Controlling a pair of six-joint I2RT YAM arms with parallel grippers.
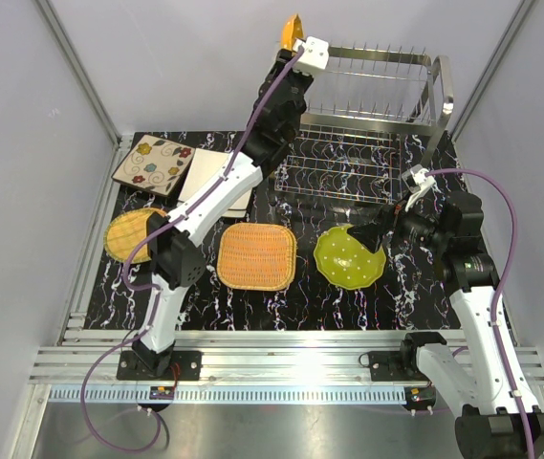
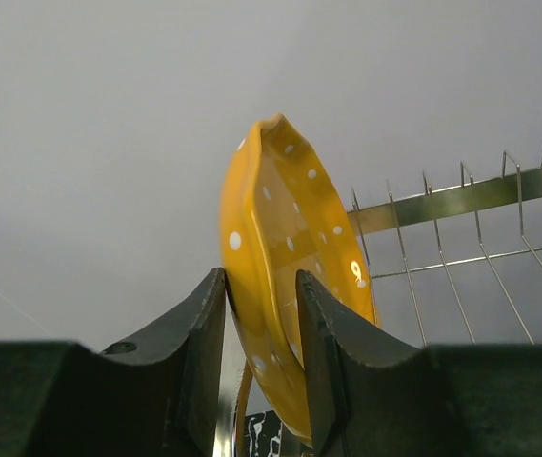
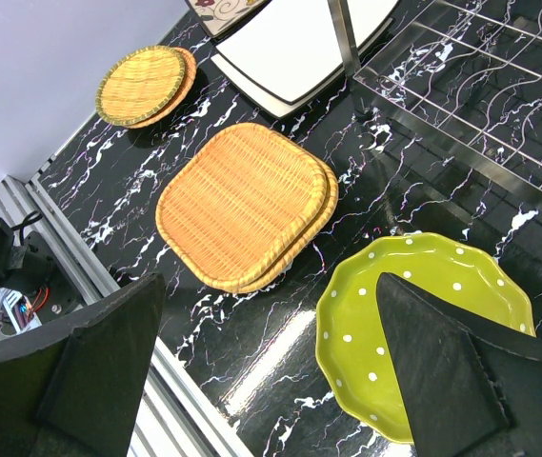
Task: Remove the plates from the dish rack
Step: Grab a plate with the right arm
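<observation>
My left gripper (image 1: 300, 43) is shut on the round orange dotted plate (image 1: 292, 31) and holds it on edge, high at the left end of the steel wire dish rack (image 1: 377, 115). In the left wrist view the plate (image 2: 290, 276) stands between my fingers, with rack prongs (image 2: 461, 195) to its right. My right gripper (image 1: 386, 229) is open and empty high above the green dotted plate (image 1: 348, 256), which lies flat on the mat (image 3: 423, 324). No other plate shows in the rack.
On the black marbled mat (image 1: 300, 296) lie stacked rounded-square wicker plates (image 1: 256, 255), round wicker plates (image 1: 133, 232), a floral square plate (image 1: 153, 163) and white square plates (image 1: 209, 177). Aluminium rails (image 1: 281, 368) run along the near edge. Grey walls stand on three sides.
</observation>
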